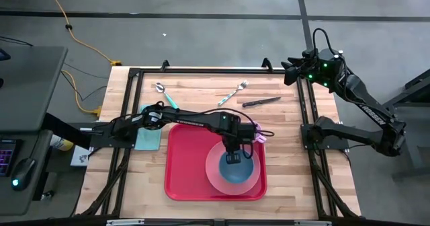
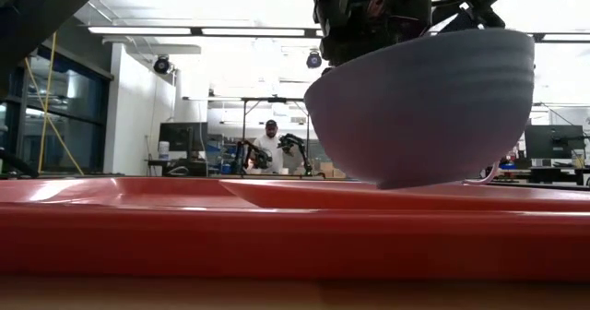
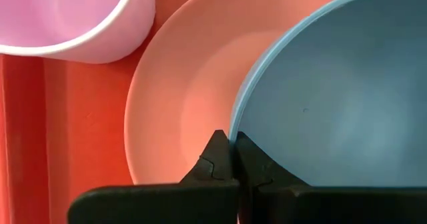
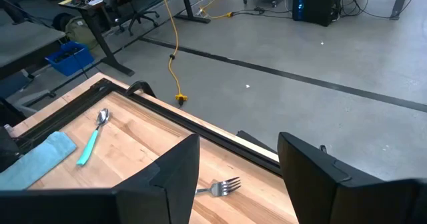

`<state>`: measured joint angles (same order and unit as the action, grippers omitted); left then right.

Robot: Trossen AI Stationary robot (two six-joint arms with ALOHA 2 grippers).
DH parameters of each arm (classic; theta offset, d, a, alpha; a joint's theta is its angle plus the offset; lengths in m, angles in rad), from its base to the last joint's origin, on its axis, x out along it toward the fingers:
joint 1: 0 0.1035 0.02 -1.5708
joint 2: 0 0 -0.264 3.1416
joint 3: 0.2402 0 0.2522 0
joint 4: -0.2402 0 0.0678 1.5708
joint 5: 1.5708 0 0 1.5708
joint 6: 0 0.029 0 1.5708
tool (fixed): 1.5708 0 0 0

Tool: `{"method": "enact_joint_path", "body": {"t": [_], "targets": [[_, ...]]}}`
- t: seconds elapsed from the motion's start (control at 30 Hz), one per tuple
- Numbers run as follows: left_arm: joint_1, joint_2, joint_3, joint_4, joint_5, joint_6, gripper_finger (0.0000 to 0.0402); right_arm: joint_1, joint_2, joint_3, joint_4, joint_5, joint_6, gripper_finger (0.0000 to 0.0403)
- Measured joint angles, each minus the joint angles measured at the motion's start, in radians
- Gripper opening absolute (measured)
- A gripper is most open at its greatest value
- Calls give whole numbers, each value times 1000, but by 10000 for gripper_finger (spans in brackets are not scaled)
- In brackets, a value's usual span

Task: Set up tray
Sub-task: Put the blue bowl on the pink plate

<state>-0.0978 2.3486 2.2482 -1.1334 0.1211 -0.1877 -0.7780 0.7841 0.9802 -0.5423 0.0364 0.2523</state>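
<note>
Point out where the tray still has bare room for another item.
The tray is bare left of the pink plate. Its right half is crowded: plate, blue bowl pinched by the left hand, pink cup at the far right corner.

A large red rectangular tray (image 1: 185, 172) with rounded corners is laid flat at the table's near middle.

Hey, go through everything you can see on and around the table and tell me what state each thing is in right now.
Left hand: shut on the blue bowl's rim.
Blue bowl: upright, held over the pink plate.
Pink plate: flat on the tray.
Tray: flat on the table.
Pink cup: upright, empty, on the tray.
Right hand: open, empty, by the table's far right corner.
Spoon, fork, knife: lying on the table.
Blue cloth: flat beside the tray.
</note>
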Motion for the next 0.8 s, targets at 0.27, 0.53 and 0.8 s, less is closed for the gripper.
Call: {"method": "enact_joint_path", "body": {"t": [0.27, 0.53, 0.8], "targets": [[8, 0, 0, 1, 0, 16, 16, 0, 0, 0, 0, -2, 0, 181], [13, 0, 0, 16, 0, 36, 30, 0, 0, 0, 0, -3, 0, 181], [13, 0, 0, 19, -8, 56, 82, 0, 0, 0, 0, -3, -7, 181]]}}
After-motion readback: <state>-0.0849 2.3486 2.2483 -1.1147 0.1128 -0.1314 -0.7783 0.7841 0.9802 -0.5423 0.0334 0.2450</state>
